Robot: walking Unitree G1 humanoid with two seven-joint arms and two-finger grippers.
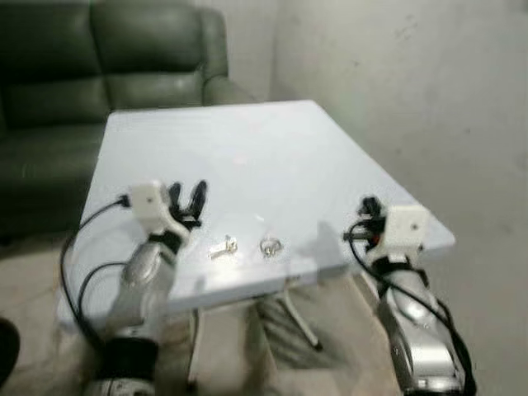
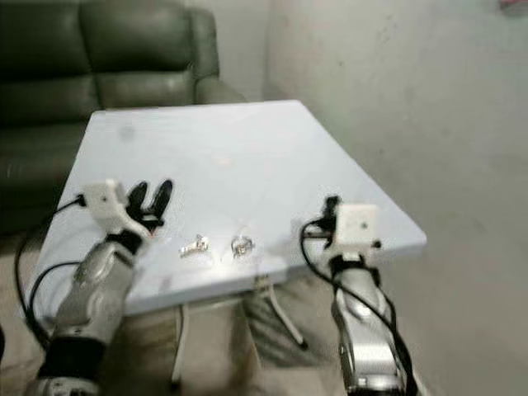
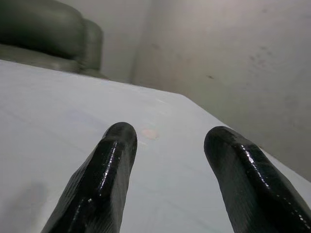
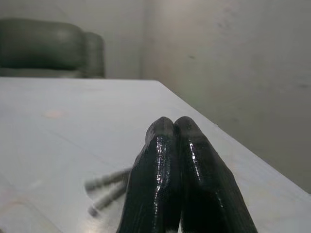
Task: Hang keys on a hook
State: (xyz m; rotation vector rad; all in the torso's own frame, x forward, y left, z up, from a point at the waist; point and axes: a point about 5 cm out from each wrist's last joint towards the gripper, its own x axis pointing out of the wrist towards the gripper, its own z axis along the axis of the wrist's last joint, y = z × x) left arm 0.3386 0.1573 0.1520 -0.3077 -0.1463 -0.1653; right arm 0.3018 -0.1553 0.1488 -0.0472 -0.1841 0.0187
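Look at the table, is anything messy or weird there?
Nothing is broken or spilled. Two small metal pieces, seemingly the keys and a key ring, lie loose and apart near the front edge of the white table. The left tool is open beside them; the right tool is shut.

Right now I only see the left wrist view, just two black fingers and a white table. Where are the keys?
Observer: The keys lie on the table near its front edge, just right of your left end effector.
Operator: Is anything beside them?
Observer: A small metal ring lies just right of the keys, apart from them.
Operator: What's my other arm doing?
Observer: The right end effector sits by the table's right front corner, fingers shut.
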